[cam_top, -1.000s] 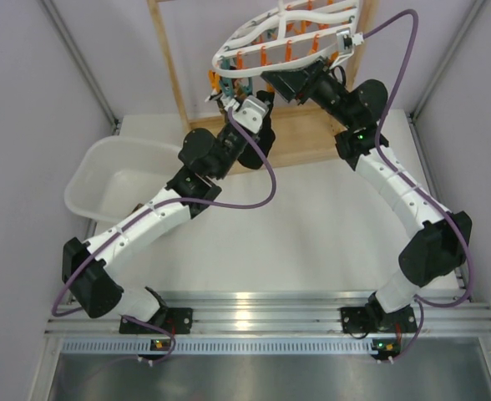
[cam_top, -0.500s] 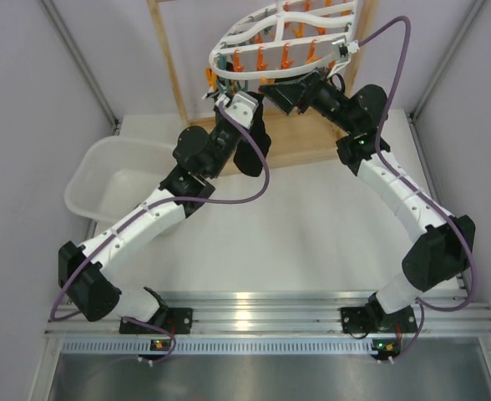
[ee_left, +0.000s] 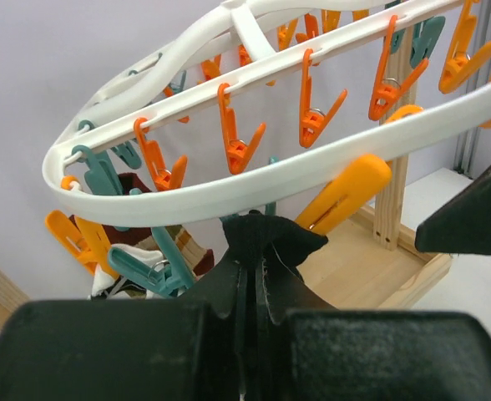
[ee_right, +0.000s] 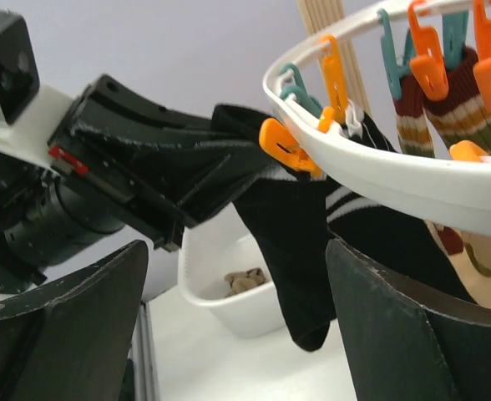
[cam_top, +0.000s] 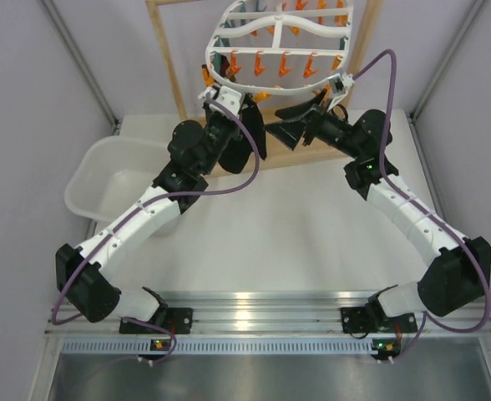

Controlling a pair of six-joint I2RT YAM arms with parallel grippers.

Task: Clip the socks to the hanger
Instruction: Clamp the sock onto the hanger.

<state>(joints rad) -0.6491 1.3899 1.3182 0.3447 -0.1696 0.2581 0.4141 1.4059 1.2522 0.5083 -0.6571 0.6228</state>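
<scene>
**Operator A:** Where are we holding the black sock [ee_right: 300, 251]?

**Operator B:** We are pinching its bunched top in the left claw [ee_left: 250, 267]. The jaws are pressing together on the fabric, just under the near rim of the hanger [ee_left: 229, 190]. The rest of the sock, with its white bands, is hanging straight down.

**Operator A:** Is a peg biting it?

**Operator B:** An orange peg [ee_right: 285, 144] is sitting right at the sock's top edge. We cannot tell whether it is gripping the fabric.

**Operator A:** And the right claw [ee_right: 235, 251]?

**Operator B:** We are holding it spread wide, gripping nothing. It is facing the sock from the opposite side, below the hanger's rim.

**Operator A:** What else are we seeing?

**Operator B:** A striped sock [ee_right: 446, 109] is dangling from pegs farther along the hanger. The hanger is hanging inside the wooden frame [cam_top: 172, 75]. A white tub [cam_top: 95, 180] is standing on the table to the left.
</scene>
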